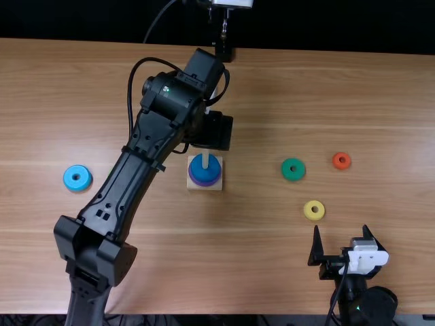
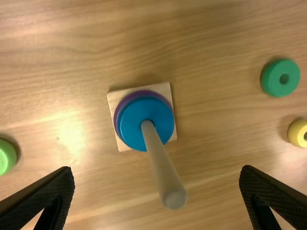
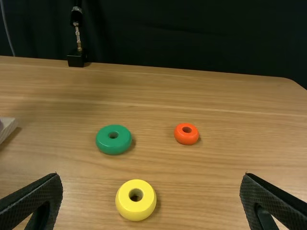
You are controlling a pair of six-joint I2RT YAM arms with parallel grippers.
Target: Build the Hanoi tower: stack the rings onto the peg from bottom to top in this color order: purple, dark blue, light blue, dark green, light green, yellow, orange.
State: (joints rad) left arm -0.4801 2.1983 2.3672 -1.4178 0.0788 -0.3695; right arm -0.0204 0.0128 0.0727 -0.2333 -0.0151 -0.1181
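Partly cropped in left wrist view, light green ring [image 2: 5,157], with left fingers [image 1: 219,133] and right fingers [image 1: 317,250] spread.

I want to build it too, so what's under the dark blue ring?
A purple ring peeks out beneath the dark blue ring, with a square wooden base below. Their covered middles can't be seen.

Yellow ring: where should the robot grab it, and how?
I'd grip the yellow ring by its round outer rim, one finger on each of two opposite sides, coming down from above. It lies flat on the table with its hole facing up, so the rim looks easy to pinch. The right gripper is near, its fingers apart.
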